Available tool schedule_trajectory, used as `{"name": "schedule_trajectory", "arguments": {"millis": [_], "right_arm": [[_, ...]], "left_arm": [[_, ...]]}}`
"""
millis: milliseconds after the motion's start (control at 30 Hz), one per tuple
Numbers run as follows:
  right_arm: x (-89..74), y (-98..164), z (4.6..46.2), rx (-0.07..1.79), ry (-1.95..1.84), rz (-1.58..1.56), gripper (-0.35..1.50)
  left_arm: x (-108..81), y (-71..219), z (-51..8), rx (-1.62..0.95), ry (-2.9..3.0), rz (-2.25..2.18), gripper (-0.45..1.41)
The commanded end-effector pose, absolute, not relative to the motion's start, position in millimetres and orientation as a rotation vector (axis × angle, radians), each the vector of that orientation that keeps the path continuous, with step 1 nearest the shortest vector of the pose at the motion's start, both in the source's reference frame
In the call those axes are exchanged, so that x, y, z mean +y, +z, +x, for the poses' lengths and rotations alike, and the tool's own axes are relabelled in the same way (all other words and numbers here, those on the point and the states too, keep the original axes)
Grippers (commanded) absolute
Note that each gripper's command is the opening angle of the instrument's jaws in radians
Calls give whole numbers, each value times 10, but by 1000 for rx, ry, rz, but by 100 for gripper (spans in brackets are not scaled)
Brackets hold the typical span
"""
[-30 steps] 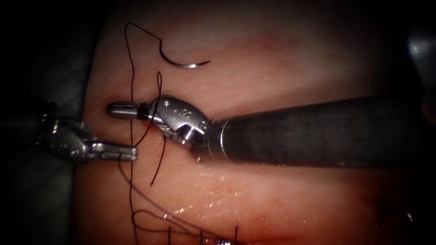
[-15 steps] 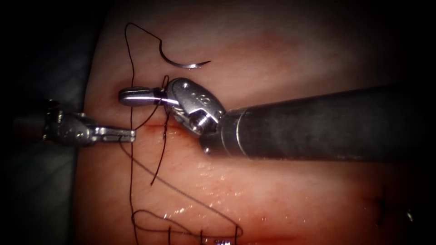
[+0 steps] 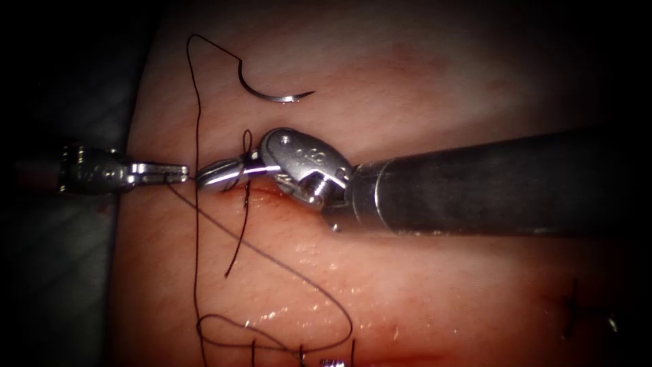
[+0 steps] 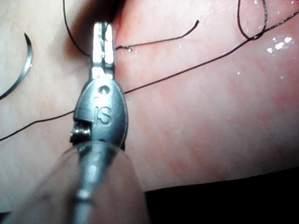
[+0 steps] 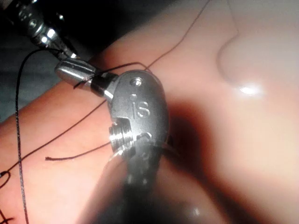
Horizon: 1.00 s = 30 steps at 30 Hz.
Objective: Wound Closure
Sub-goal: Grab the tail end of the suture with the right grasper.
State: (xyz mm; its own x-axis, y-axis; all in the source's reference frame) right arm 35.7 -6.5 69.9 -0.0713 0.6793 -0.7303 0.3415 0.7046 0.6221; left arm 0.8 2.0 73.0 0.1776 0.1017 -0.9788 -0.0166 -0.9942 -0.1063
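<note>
Since a second ago the left gripper (image 3: pixel 178 171) has climbed from lower down to sit tip to tip with the right gripper (image 3: pixel 212 178), which has swung its jaws down and slid a bit right. Both now meet just left of the cut (image 3: pixel 261 194), a short reddish slit running left-right under the right tool's jaws.

Left gripper looks closed on the thread (image 3: pixel 197 224): a strand leaves its tip and runs down to the right toward the near edge. From its own wrist camera the left gripper (image 4: pixel 103 35) shows narrow jaws with thread (image 4: pixel 187 70) crossing right by them. Right gripper seems clamped too, with thread wrapped around its jaws in a small loop; the right wrist view shows that gripper (image 5: pixel 74 72) with dark strands at the jaw base.

Needle (image 3: pixel 272 92) is free, lying on the tissue (image 3: pixel 421 299) on the far side, not in it, with nobody holding it. Its curve opens away from the tools, point to the right, and the right gripper is the closer one.

A loose thread tail (image 3: pixel 238 251) hangs nearby, and a tangle of loops lies at the near edge, so plenty to snag on.
</note>
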Motion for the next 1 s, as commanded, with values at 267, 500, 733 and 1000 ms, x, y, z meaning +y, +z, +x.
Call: {"name": "schedule_trajectory", "arguments": {"millis": [267,500,733,1000], "right_arm": [[-69,702,367,1571,116,856,-35],[-87,702,381,1515,10,845,-11],[-107,711,389,1363,-125,849,81],[-127,723,390,1202,-269,849,98]], "left_arm": [[20,738,-9,-102,1931,-2349,-45],[19,739,-18,-116,1936,-2342,-45],[16,743,-17,-128,1944,-2342,-45],[12,742,-10,-140,1943,-2346,-45]]}}
